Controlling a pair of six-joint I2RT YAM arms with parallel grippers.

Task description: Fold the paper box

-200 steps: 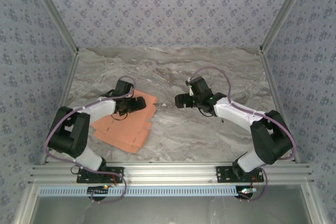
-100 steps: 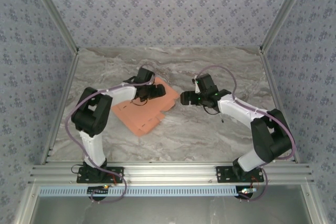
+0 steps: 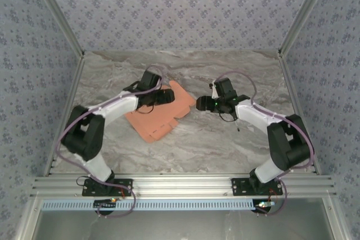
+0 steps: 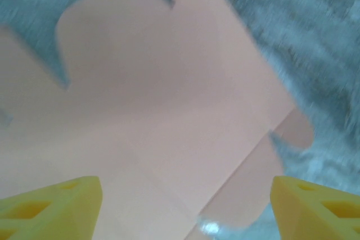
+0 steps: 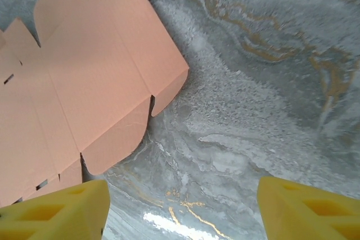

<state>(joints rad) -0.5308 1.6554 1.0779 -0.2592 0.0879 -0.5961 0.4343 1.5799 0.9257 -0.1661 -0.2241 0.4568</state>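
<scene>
Salmon card, your paper box (image 3: 167, 119) lies flat left of centre on the marble table (image 3: 242, 150), with bare stone all around its edges. Its long axis runs near-left to far-right, pointing at your right gripper (image 3: 199, 104), jaws spread, just beside that corner. Your left gripper (image 3: 170, 96) hovers over its far edge, jaws likewise apart.

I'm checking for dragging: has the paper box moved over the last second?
Yes. The paper box has slid right and slightly back, away from the left edge of the table, toward the middle.
</scene>
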